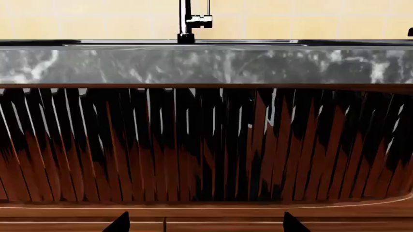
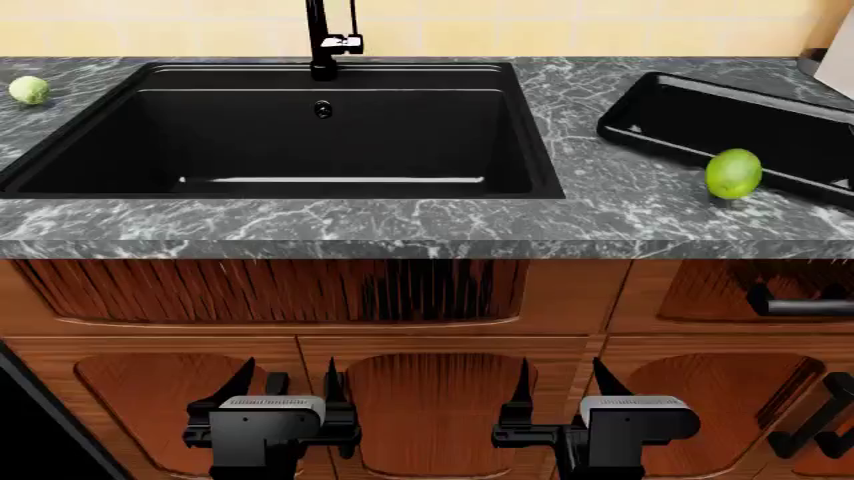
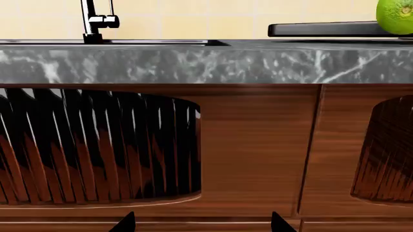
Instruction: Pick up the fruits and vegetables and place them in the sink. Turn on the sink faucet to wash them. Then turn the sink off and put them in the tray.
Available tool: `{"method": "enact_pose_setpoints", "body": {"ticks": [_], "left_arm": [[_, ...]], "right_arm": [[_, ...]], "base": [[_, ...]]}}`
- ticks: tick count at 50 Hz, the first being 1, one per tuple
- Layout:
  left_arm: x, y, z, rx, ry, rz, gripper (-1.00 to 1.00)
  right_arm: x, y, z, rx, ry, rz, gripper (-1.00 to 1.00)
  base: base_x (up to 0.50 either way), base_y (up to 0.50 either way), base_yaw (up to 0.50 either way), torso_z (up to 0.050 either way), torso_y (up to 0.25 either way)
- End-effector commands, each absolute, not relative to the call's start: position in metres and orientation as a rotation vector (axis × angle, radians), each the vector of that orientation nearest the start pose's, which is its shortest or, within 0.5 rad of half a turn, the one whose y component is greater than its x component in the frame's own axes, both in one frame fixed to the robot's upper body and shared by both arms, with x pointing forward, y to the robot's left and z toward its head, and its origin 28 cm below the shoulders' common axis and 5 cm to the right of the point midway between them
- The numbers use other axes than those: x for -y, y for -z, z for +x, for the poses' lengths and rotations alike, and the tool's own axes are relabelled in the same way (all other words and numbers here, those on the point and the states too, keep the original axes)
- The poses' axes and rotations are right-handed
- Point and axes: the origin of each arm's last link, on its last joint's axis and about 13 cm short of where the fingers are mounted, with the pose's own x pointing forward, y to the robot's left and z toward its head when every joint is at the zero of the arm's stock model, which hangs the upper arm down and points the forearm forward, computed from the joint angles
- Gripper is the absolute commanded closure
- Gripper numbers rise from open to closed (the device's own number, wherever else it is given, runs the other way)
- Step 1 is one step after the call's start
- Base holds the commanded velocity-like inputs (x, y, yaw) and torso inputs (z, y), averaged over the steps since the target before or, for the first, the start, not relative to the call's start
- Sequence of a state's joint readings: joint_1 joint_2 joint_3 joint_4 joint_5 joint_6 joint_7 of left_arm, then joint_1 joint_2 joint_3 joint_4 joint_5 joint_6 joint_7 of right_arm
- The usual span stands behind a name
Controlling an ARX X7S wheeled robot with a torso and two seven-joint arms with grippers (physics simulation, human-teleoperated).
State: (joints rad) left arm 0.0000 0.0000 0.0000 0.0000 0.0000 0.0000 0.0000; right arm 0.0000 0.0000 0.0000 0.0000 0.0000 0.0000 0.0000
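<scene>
A bright green lime (image 2: 733, 173) rests on the marble counter against the front rim of the black tray (image 2: 667, 125), at the right; it also shows as the lime (image 3: 395, 15) in the right wrist view. A paler leafy sprout ball (image 2: 28, 90) lies on the counter far left of the sink (image 2: 534, 150). The black faucet (image 2: 324, 40) rises behind the basin. Both grippers hang low in front of the cabinet doors, well below the counter: the left gripper (image 2: 287, 385) and the right gripper (image 2: 561, 385) are open and empty.
The counter's front edge (image 2: 400, 240) overhangs wooden cabinet fronts with ribbed panels (image 2: 280, 290). Dark drawer handles (image 2: 801, 305) sit at the lower right. A yellow tiled wall runs behind the counter.
</scene>
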Motion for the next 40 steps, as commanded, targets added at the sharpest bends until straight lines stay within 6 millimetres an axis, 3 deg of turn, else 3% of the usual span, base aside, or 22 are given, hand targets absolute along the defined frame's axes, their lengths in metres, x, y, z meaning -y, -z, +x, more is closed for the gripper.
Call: {"method": "enact_pose_setpoints", "body": {"ticks": [1, 13, 21, 29, 40], "left_arm": [[-0.205, -0.013, 0.211, -0.001, 0.001, -0.001, -1.00], [-0.205, -0.013, 0.212, -0.001, 0.001, -0.001, -1.00], [-0.205, -0.026, 0.209, 0.004, 0.017, -0.004, -1.00], [-0.202, -0.096, 0.207, 0.131, 0.104, -0.070, -1.00], [-0.220, -0.199, 0.219, 0.261, 0.209, -0.175, -1.00]], "right_arm": [[0.096, -0.013, 0.211, -0.001, 0.000, -0.002, -1.00], [0.095, -0.012, 0.215, -0.002, -0.002, -0.005, -1.00], [0.098, -0.027, 0.214, 0.017, 0.033, 0.005, -1.00], [0.109, -0.085, 0.208, 0.064, 0.068, 0.005, -1.00], [0.123, -0.179, 0.208, 0.140, 0.157, -0.041, -1.00]], "base": [[0.00, 0.00, 0.00, 0.000, 0.000], [0.00, 0.00, 0.00, 0.000, 0.000], [0.00, 0.00, 0.00, 0.000, 0.000], [0.00, 0.00, 0.00, 0.000, 0.000], [0.00, 0.00, 0.00, 0.000, 0.000]]}}
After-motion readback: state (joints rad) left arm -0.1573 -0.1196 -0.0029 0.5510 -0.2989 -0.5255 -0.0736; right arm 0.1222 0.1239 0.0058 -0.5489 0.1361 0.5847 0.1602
